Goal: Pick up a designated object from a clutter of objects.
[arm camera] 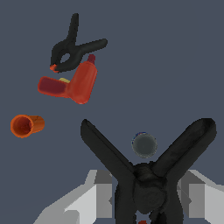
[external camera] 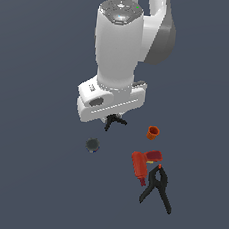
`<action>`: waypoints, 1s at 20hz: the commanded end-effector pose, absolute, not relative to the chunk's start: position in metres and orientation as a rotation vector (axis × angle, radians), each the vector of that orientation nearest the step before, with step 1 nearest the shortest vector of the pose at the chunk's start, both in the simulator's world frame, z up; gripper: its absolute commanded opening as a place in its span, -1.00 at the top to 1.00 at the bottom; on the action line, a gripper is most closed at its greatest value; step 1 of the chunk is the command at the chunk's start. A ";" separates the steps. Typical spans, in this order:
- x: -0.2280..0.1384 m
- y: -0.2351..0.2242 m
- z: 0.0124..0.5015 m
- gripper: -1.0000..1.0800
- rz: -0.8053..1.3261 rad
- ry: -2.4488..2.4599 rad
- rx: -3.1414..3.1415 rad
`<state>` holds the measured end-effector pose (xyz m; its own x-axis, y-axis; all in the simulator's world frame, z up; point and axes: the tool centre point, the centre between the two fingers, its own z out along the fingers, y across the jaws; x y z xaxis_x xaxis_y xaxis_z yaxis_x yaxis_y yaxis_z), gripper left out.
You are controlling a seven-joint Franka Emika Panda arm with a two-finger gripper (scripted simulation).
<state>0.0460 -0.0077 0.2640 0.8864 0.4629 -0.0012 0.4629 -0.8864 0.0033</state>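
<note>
The small black spring clamp (arm camera: 148, 175) sits between my gripper's (arm camera: 148, 197) grey fingers (arm camera: 101, 192), its two splayed legs pointing away from the wrist camera and a speck of red-orange at its base. The fingers press on its body from both sides. In the exterior view only the small clamp's legs (external camera: 115, 120) stick out below the white hand, where the gripper (external camera: 114, 116) is mostly hidden. The clamp looks raised off the floor, since the other objects appear far smaller behind it.
On the floor lie a dark grey round disc (external camera: 92, 145), a small orange cup (external camera: 153, 133), a red power drill (external camera: 142, 165) and a large black clamp (external camera: 157, 188). The drill and the large clamp lie close together at the exterior view's right.
</note>
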 end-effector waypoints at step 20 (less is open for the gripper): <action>0.091 0.118 0.409 1.00 0.000 0.749 3.051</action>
<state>0.0889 0.1135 0.4034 0.8859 0.4639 0.0003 0.4639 -0.8859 0.0003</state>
